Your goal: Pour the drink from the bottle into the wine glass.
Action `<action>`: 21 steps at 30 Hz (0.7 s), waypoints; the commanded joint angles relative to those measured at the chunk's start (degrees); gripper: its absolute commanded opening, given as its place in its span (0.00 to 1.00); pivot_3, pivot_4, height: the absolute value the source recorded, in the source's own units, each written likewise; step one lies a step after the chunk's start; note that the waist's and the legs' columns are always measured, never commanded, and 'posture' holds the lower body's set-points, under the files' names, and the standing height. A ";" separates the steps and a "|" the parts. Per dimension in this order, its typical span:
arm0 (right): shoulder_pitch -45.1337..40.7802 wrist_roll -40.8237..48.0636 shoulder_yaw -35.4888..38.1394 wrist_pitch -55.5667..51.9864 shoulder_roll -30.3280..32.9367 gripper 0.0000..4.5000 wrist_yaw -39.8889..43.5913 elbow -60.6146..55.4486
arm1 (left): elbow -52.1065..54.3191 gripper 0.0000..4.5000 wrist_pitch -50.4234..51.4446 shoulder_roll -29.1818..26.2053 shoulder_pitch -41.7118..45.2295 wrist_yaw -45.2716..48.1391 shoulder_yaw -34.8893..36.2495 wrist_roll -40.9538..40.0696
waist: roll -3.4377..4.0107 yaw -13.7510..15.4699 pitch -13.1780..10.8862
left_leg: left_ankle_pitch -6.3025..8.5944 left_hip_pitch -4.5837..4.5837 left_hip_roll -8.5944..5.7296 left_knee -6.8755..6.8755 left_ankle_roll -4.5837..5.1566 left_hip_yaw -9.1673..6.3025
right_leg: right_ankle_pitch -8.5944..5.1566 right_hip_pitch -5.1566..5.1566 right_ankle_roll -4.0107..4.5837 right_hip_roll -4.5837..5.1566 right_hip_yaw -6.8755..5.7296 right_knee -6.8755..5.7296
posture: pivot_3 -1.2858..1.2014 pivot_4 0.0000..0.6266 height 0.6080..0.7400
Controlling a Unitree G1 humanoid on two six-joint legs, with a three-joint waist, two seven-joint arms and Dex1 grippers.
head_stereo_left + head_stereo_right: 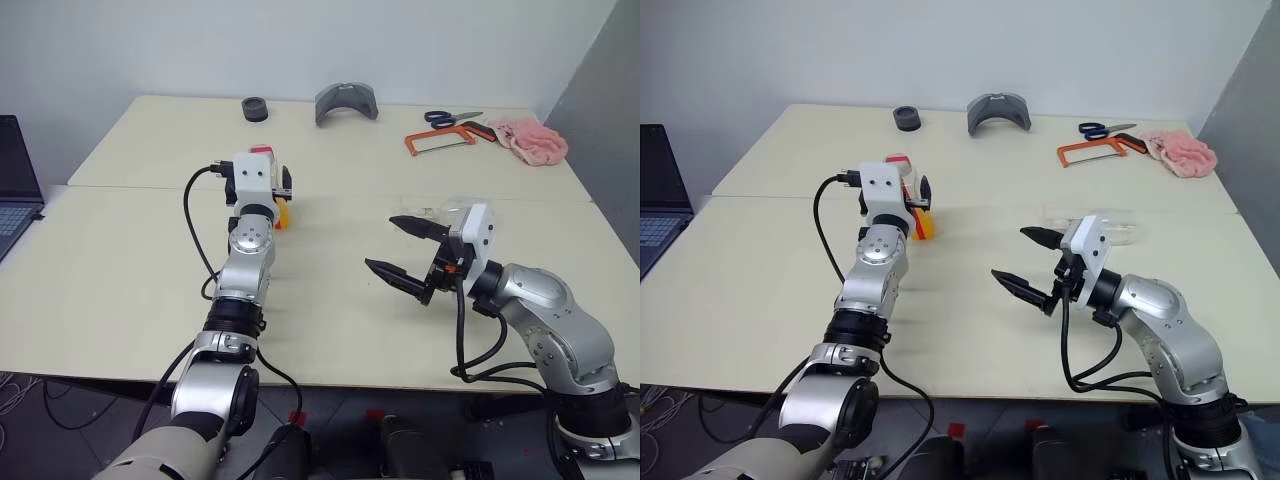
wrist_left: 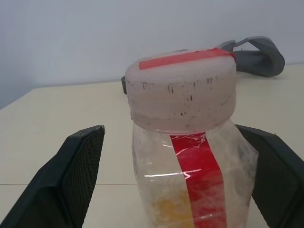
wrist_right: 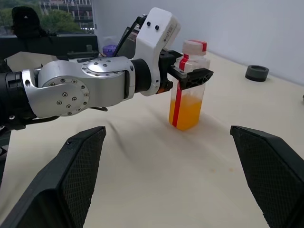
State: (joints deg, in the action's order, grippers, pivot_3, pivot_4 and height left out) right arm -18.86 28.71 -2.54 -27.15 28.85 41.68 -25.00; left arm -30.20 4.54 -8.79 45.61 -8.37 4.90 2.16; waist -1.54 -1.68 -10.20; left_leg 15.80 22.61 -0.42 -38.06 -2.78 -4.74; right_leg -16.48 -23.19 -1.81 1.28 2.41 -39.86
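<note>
Left pincer (image 3: 190,76) released, fingers (image 2: 71,175) spread either side of the bottle (image 3: 186,85), close beside it without clamping. Bottle upright on the table (image 1: 330,300), capped in red and white, a red strip down its side. Roughly the lower half filled with the orange drink (image 3: 185,111).

Right pincer (image 1: 405,250) also released and holding nothing, black fingers wide apart, raised over the table well to the right of the bottle and pointing toward it. Wine glass (image 1: 1110,228) just behind the right wrist, partly hidden by it; cannot tell whether upright or lying. Bare table between the two pincers.

Farther back: a black ring (image 1: 256,108), a grey curved piece (image 1: 345,103), an orange-framed hacksaw (image 1: 440,142), blue-handled scissors (image 1: 450,118) and a pink cloth (image 1: 530,137). Laptop (image 1: 15,185) at the left edge.
</note>
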 commanded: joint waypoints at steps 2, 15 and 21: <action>-1.02 0.14 0.81 0.73 0.68 1.00 0.60 -1.00 | -0.18 1.00 -0.79 -0.54 2.20 -0.59 0.47 0.44 | 0.00 0.00 0.00 | 0.00 0.00 0.00 0.00 0.00 0.01 | 0.00 0.00 0.00 0.00 0.00 0.00 | 0.52 0.24 1.00; -1.14 -0.23 1.07 0.68 0.70 1.00 0.80 -0.74 | -4.22 1.00 -2.04 -0.11 4.90 -0.75 1.23 -0.16 | 0.00 0.00 0.00 | 0.00 0.00 0.00 0.00 0.00 0.01 | 0.00 0.00 0.00 0.00 0.00 0.00 | 0.52 0.24 1.00; -1.28 -0.47 1.26 0.86 0.77 1.00 0.68 -0.36 | -5.14 1.00 -2.80 0.22 5.60 -0.85 1.33 -0.23 | 0.00 0.00 0.00 | 0.00 0.01 -0.01 0.00 0.00 0.02 | 0.00 0.00 0.00 0.00 0.00 0.00 | 0.52 0.24 1.00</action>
State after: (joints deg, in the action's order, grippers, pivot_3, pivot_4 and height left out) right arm -18.99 28.21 -2.51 -27.15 29.07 42.29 -24.41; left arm -36.06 3.19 -8.68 49.39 -9.13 6.04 2.08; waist -1.55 -1.68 -10.20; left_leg 15.80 22.62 -0.42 -38.06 -2.78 -4.73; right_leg -16.48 -23.19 -1.81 1.28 2.40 -39.87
